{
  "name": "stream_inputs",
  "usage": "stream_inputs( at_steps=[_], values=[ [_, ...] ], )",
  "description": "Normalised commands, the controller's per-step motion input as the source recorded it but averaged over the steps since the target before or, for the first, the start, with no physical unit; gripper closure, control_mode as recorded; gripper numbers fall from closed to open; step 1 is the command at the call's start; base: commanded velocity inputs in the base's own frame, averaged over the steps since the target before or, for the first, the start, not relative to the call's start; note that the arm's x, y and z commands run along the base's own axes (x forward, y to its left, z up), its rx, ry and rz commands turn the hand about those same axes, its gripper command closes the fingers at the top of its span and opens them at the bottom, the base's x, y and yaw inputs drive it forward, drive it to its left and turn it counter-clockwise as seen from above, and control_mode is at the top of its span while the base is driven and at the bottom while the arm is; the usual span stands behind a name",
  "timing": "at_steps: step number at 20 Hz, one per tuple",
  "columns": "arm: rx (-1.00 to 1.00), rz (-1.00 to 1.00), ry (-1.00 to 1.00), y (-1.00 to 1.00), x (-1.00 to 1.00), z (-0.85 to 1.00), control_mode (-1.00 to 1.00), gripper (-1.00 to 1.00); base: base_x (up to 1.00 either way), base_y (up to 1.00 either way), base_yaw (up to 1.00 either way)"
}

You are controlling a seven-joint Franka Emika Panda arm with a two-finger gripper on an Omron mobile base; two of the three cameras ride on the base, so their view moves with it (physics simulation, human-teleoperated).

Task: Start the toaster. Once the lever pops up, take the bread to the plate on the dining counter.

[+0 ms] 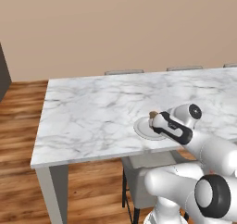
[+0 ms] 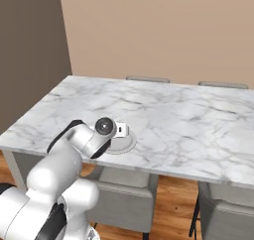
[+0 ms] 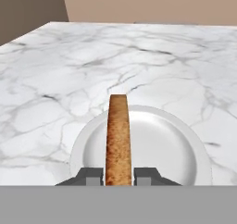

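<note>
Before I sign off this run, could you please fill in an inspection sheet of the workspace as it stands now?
Surface: dining counter, white grey-veined marble on grey legs.
Job's things: plate near the counter's near edge; bread held edge-on above it. No toaster seen.
Clutter: nothing seen.
Grippers: pincer shut on the bread, over the plate.
Cables: nothing seen.
Surroundings: grey chairs under the near side, chair backs behind the far side, wooden floor, beige wall.
</note>
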Motion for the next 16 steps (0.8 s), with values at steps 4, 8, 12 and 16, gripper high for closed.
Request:
stream_inputs(
  at_steps=[4, 8, 12, 16],
  values=[
    [0.00, 0.00, 0.00, 0.00, 0.09, -0.13, -1.00, 1.00, 0.00, 0.00, 0.00],
    [0.00, 0.00, 0.00, 0.00, 0.13, -0.14, -1.00, 1.00, 0.00, 0.00, 0.00],
    [0.00, 0.02, 0.00, 0.00, 0.04, 0.00, -1.00, 1.00, 0.00, 0.00, 0.00],
    [0.00, 0.01, 0.00, 0.00, 0.04, -0.11, -1.00, 1.00, 0.00, 0.00, 0.00]
  ],
)
